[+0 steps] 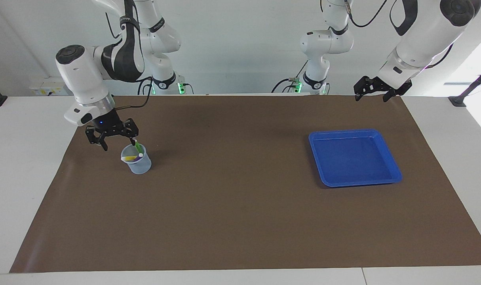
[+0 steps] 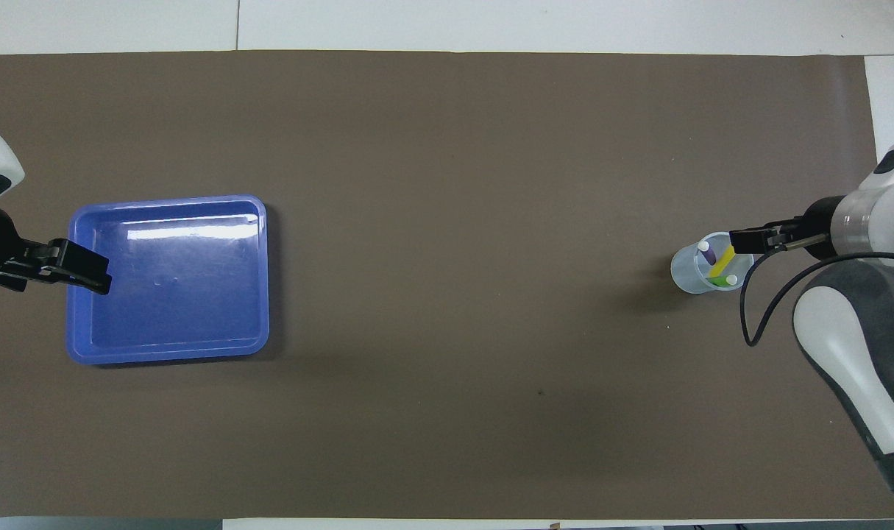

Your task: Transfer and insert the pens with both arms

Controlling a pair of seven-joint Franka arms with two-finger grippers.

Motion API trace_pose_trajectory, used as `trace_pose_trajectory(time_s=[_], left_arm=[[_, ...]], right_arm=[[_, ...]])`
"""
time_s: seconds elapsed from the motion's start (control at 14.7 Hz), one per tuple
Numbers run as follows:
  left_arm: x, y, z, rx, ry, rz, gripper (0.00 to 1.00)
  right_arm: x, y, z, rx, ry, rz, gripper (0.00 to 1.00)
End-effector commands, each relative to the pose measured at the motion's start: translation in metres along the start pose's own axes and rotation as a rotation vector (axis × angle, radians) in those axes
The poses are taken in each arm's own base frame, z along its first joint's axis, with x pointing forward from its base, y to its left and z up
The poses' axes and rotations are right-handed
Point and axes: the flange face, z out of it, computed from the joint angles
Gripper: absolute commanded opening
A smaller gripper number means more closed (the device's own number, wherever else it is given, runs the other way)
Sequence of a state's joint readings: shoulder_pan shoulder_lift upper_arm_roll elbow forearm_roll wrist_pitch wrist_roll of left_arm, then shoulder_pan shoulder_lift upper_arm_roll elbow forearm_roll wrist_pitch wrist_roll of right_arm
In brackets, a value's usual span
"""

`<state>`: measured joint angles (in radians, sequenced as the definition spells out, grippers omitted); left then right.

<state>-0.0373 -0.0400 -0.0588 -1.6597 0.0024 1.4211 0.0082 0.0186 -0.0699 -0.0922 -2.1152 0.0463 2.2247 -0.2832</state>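
Observation:
A clear plastic cup (image 1: 137,164) (image 2: 688,271) stands toward the right arm's end of the brown mat. In it are three pens. The yellow pen (image 1: 129,158) (image 2: 725,259) leans low across the rim, the green pen (image 1: 138,148) (image 2: 719,280) sticks up, and the purple pen (image 1: 137,160) (image 2: 708,255) leans inside. My right gripper (image 1: 119,144) (image 2: 739,239) hangs open just above the cup's rim, on the side nearer the robots, holding nothing. My left gripper (image 1: 371,97) (image 2: 86,266) is open and empty, raised high over the left arm's end of the mat.
A blue tray (image 1: 345,132) (image 2: 167,199) lies toward the left arm's end of the mat, with nothing showing in it. The two arms' white bases with green lights stand at the table's edge.

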Motion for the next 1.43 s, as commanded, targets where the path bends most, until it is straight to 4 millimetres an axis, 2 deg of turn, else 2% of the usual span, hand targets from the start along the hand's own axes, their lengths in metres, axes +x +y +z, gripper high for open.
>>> trace_pose_trajectory(time_s=[0.0,0.34,0.48,0.68,0.75,0.89,1.02,1.16,1.23,1.36], left_arm=[[-0.002,0.007,0.001,0.016,0.029,-0.054,1.0],[0.01,0.009,-0.01,0.008,0.049,-0.087,1.0],[0.011,0.018,-0.011,0.0,0.061,-0.167,1.0],[0.016,0.025,-0.018,-0.004,0.117,-0.166,1.0],[0.019,0.029,-0.021,-0.005,0.144,-0.166,1.0],[0.01,0.027,-0.017,0.002,0.102,-0.16,1.0],[0.008,0.027,-0.014,0.004,0.1,-0.158,1.0],[0.005,0.033,-0.003,0.009,0.115,-0.147,1.0],[0.004,0.032,0.01,0.011,0.112,-0.149,1.0],[0.006,0.028,0.009,0.007,0.133,-0.154,1.0]], right_arm=[[0.02,0.007,-0.035,0.001,-0.012,0.055,1.0],[0.049,0.013,-0.103,-0.048,-0.081,0.144,1.0],[0.058,0.01,-0.124,-0.057,-0.117,0.168,1.0],[0.055,0.006,-0.15,-0.05,-0.163,0.191,1.0],[0.049,0.001,-0.156,-0.038,-0.182,0.189,1.0],[0.036,-0.004,-0.164,-0.028,-0.208,0.217,1.0],[0.02,-0.007,-0.163,-0.023,-0.233,0.227,1.0],[0.017,-0.007,-0.162,-0.022,-0.233,0.226,1.0],[0.017,-0.007,-0.159,-0.022,-0.235,0.226,1.0],[0.017,-0.006,-0.16,-0.026,-0.226,0.228,1.0]])
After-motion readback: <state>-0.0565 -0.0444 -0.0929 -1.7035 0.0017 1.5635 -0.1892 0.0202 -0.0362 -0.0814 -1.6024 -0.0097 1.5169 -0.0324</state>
